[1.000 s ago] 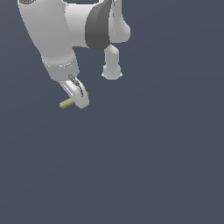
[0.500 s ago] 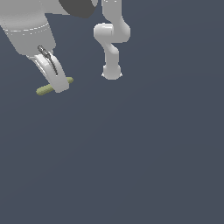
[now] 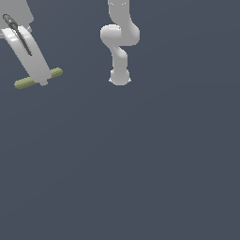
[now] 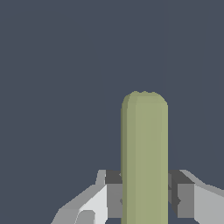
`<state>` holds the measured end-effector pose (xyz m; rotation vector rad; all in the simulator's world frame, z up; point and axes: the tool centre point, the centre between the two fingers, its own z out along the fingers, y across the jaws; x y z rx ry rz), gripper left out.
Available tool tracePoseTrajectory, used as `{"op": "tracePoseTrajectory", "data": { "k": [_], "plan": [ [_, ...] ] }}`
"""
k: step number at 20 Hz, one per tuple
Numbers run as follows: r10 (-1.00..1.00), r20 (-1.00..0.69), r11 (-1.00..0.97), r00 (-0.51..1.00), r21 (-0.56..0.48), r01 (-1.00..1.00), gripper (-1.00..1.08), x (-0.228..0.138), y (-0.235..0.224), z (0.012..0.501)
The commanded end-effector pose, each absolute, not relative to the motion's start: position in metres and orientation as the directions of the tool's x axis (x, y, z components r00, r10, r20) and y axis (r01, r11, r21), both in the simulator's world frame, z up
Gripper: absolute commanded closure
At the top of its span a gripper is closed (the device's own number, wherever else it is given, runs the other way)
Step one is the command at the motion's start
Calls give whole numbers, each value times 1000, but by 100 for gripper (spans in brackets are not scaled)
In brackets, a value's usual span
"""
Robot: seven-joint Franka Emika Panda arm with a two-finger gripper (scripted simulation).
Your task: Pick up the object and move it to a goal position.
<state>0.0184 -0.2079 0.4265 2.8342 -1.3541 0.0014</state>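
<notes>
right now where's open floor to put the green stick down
Nearly everywhere: the whole grey floor below and to the exterior view's right of the arm base is bare. Only the base and the jaws holding the green stick, at upper left, take up room.

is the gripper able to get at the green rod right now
Yes, it seems to have it already: the gripper is shut on the green rod, whose ends stick out either side; the wrist view shows fingers flanking it.
</notes>
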Motion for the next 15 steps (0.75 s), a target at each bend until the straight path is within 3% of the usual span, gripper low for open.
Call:
{"op": "tracePoseTrajectory", "data": {
  "k": [1, 15],
  "plan": [
    [-778, 0, -629, 629, 1, -778, 108, 21, -212, 436],
    [-777, 0, -629, 629, 0, -777, 108, 26, -222, 455]
  ]
}}
